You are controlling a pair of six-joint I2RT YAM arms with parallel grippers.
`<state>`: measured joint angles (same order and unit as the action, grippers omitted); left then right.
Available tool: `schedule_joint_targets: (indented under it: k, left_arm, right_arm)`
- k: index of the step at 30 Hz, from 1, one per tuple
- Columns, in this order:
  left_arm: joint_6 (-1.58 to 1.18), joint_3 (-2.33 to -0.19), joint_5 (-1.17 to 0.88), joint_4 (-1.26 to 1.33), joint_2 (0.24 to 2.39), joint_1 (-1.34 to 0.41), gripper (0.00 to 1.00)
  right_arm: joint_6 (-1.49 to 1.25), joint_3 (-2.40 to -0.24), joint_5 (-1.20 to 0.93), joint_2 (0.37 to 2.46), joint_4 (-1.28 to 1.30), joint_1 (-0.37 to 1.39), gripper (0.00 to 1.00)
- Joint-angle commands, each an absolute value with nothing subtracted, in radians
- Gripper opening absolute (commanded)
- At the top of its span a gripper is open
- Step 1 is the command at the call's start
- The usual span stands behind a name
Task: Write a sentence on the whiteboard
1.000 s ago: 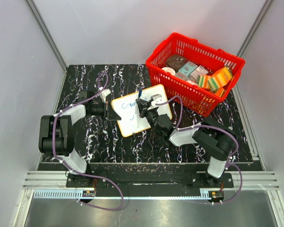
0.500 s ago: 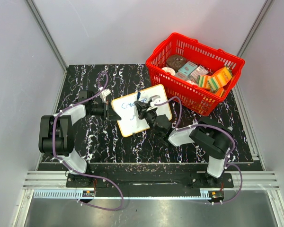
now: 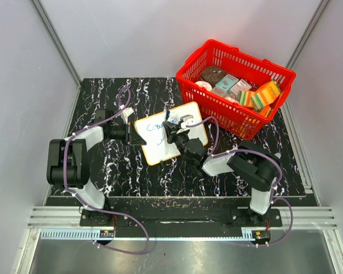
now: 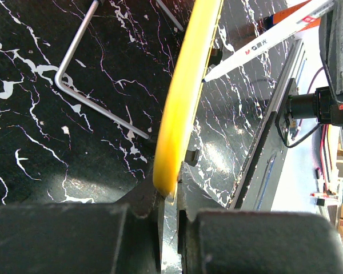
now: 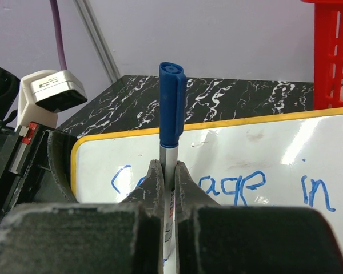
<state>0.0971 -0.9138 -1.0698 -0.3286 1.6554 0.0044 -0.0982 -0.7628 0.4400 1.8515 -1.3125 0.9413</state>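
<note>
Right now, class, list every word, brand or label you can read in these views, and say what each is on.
"C…age in": the sentence, blue, on the whiteboard; middle letters hidden behind the marker.
"M&G": printed on the marker's barrel, followed by Chinese characters.
Boxes in the red basket: print too small to read.

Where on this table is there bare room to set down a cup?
Bare: the back-left corner of the table behind the left arm, and the near strip between the arm bases. Crowded: the centre, where the left hand grips the whiteboard and the right hand holds a marker over it, and the back right, filled by the red basket.
</note>
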Motion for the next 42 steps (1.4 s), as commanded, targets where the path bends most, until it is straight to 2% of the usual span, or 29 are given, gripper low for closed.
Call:
schedule_joint_targets:
  k: [1, 16, 26, 42]
  left_arm:
    - [0.195, -0.92, -0.885, -0.293, 1.652, 0.005, 0.0]
    - [0.198, -0.917, -0.887, -0.295, 1.648, 0.005, 0.0]
    - [0.199, -0.916, -0.888, -0.293, 1.648, 0.005, 0.0]
    - [0.199, -0.919, -0.891, -0.293, 1.649, 0.006, 0.0]
  right_arm:
    - [-0.058, -0.802, 0.509, 1.862, -1.516, 0.933, 0.0]
    - [-0.015, -0.825, 0.572, 1.881, -1.516, 0.92, 0.0]
    - [-0.029, -0.83, 0.496, 1.891, -1.536, 0.919, 0.0]
    - [-0.026, -0.841, 0.485, 1.891, -1.554, 0.919, 0.0]
